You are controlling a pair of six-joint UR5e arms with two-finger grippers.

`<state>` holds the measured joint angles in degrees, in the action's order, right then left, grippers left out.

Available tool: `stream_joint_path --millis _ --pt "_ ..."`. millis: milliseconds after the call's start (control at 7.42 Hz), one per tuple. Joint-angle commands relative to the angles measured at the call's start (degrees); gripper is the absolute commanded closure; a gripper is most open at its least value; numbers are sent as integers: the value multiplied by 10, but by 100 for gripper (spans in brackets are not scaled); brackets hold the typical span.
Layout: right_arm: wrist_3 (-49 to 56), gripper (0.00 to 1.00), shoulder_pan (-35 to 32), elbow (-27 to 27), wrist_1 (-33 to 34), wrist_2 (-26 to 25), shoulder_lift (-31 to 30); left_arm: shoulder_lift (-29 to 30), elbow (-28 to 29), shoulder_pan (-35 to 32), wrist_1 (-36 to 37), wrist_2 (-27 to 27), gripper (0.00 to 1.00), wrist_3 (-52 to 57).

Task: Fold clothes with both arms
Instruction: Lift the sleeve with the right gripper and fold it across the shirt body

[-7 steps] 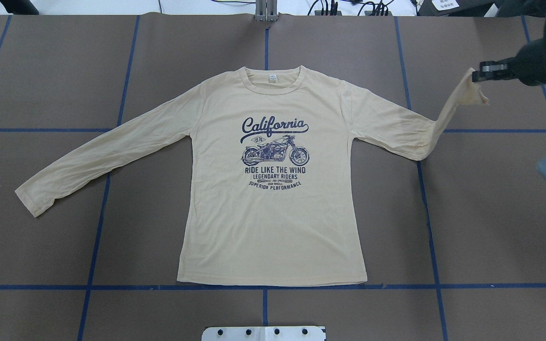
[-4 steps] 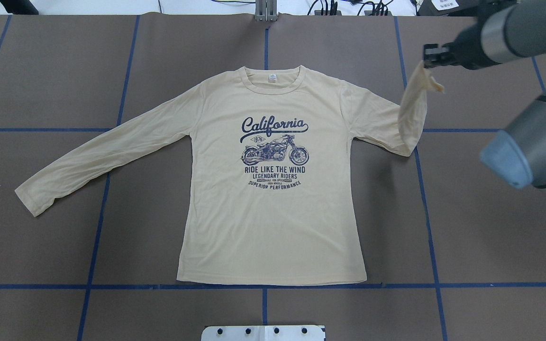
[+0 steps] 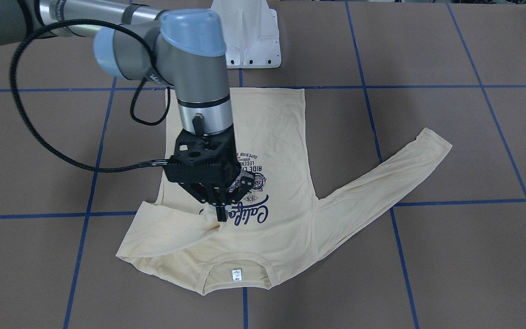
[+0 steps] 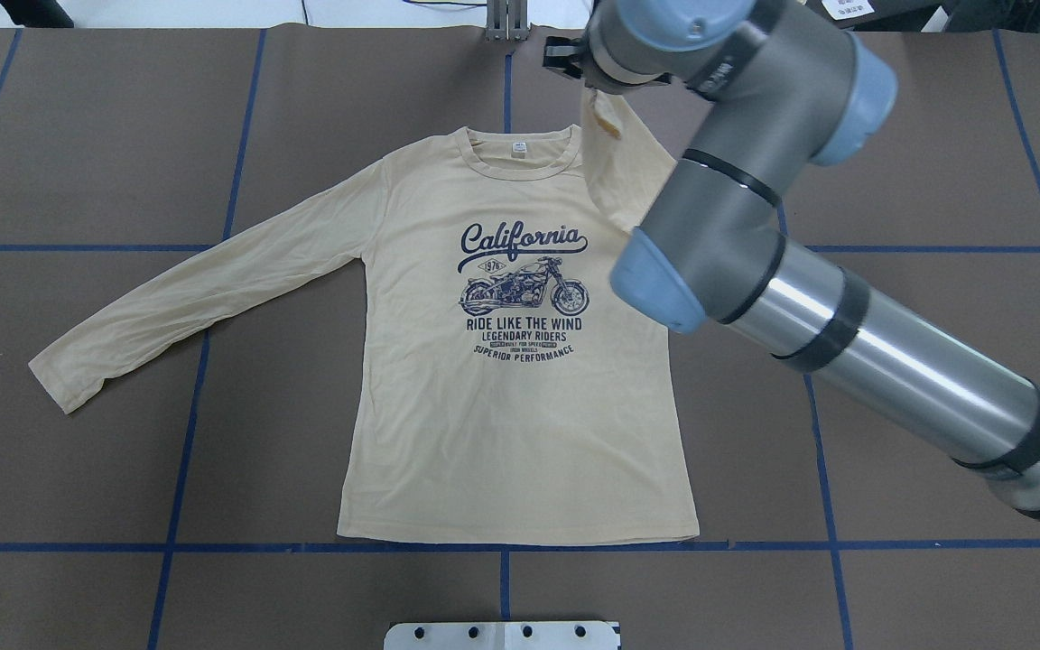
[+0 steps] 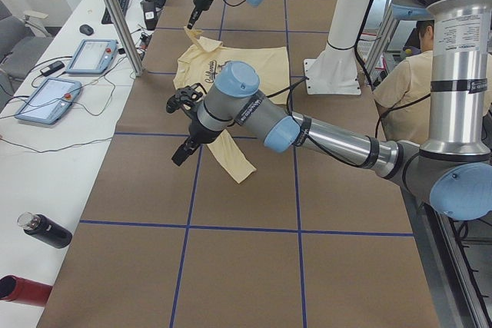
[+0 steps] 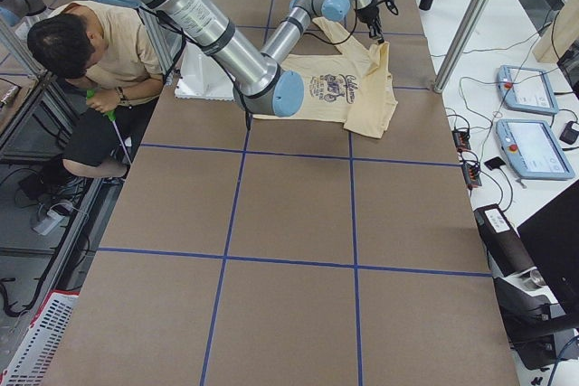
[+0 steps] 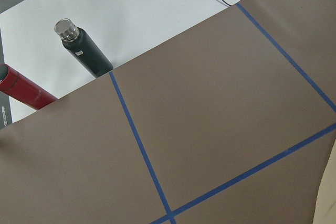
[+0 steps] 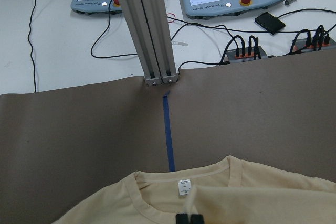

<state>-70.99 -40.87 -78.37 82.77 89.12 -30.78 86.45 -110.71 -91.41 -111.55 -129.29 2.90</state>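
One thin cream T-shirt (image 4: 502, 433) lies flat, print up, in the centre of the overhead view on the brown paper table (image 4: 78, 135). My right arm (image 4: 881, 361) has swung from upper right to the collar. The right gripper (image 3: 221, 214) pinches one sleeve cuff (image 4: 606, 113), jaws closed. For the left gripper (image 5: 183, 153) I cannot tell the jaws.

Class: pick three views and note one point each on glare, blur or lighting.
Overhead: a bright glare streak runs along the right arm's silver tube. Right wrist: the sleeve pinched in the right gripper is blurred, while the neck label is sharp. Front-facing: light is even, with no hard shadows on the table.
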Motion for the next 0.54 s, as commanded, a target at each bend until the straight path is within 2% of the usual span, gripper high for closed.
stream_joint_path --millis 0,270,404 --pt "-34 100 30 100 -9 -27 95 0 1 0 0 0 0 0" --pt "-46 100 57 124 -9 -46 128 0 1 0 0 0 0 0" --pt "-59 100 78 159 -9 -83 144 0 1 0 0 0 0 0"
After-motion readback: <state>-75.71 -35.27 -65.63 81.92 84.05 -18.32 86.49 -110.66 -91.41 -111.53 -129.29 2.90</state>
